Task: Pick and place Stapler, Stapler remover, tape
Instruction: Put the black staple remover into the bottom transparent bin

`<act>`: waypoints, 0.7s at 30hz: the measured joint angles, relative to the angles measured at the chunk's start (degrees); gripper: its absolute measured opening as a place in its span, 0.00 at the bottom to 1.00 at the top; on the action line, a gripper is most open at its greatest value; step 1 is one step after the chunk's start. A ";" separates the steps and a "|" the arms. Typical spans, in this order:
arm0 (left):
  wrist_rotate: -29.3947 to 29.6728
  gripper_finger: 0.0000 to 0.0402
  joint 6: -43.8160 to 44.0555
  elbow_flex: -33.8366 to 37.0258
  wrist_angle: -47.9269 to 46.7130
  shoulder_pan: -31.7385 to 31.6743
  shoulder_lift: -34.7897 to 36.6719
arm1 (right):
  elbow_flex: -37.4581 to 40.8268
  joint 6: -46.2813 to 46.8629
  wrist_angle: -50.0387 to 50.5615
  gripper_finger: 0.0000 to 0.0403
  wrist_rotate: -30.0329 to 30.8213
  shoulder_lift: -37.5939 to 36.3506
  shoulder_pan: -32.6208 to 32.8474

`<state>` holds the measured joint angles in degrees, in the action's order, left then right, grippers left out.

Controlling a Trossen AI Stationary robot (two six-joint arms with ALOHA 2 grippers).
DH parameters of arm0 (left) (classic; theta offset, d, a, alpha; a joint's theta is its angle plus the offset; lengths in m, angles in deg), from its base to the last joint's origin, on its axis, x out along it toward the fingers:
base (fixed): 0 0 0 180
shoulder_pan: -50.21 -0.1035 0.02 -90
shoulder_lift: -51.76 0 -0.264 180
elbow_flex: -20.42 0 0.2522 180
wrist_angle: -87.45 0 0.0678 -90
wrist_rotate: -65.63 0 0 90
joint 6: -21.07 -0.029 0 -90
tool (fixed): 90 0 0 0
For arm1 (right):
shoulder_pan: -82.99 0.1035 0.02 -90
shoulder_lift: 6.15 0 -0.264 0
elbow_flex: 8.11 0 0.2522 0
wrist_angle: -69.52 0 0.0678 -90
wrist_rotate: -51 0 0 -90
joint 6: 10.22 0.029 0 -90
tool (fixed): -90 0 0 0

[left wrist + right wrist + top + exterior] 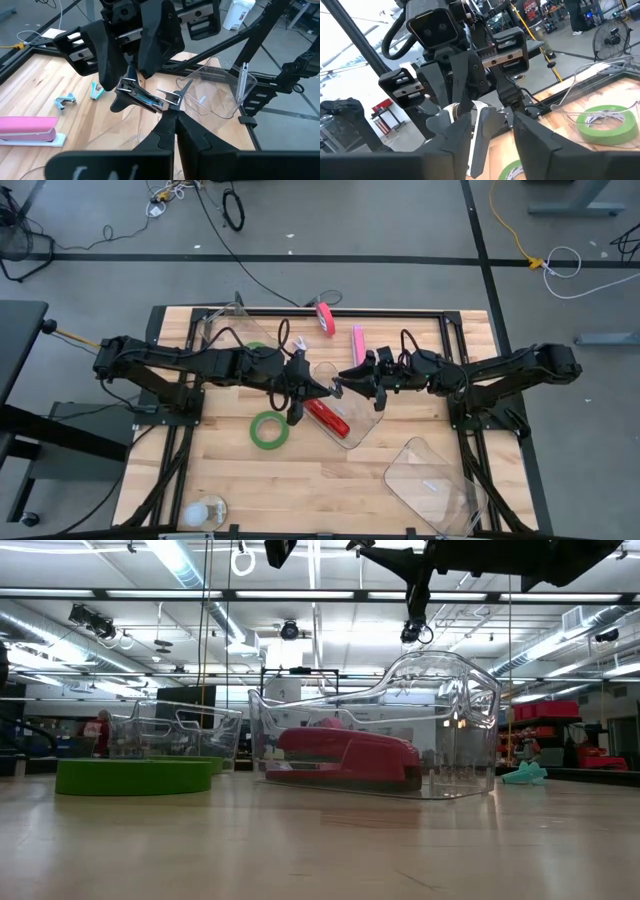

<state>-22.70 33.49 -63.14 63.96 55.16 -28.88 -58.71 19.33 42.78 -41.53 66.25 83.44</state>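
A black staple remover [137,97] with chrome jaws hangs in the air between my two grippers, over the middle of the table [336,388]. My right gripper [129,82] is closing on it from the right. My left gripper [171,111] is shut at its chrome end from the left. A red stapler [328,418] lies in a clear tray [358,425] below them. A green tape roll [269,429] lies flat on the table, left of the tray. A pink stapler [357,345] and a red tape roll [326,317] lie farther back. My left gripper pinches a thin chrome prong [176,96] at one end of the staple remover with just its fingertips [168,120], slanting down from the table's left. The remover is clear of the table. My right gripper has the remover's black body [122,92] between its two fingers [107,60], coming level from the table's right. The remover is in the air above the clear tray.
An open clear container [232,332] stands at the far left and another one [430,477] at the near right. A small teal object [96,90] and a grey one [65,101] lie on the wood near the pink stapler. A white round object [203,513] sits at the near left edge.
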 joint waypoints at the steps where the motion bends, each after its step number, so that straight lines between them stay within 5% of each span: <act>1: -0.02 0.02 0.00 0.00 0.00 0.00 0.00 | 0.00 0.01 0.01 0.33 -0.07 0.00 0.00; 21: 0.00 0.02 0.41 0.00 0.04 -0.02 0.00 | 0.00 -0.23 0.06 0.02 -1.48 0.00 0.00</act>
<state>-22.70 33.90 -63.14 64.00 55.14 -28.88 -58.71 19.10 42.84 -43.01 66.25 83.44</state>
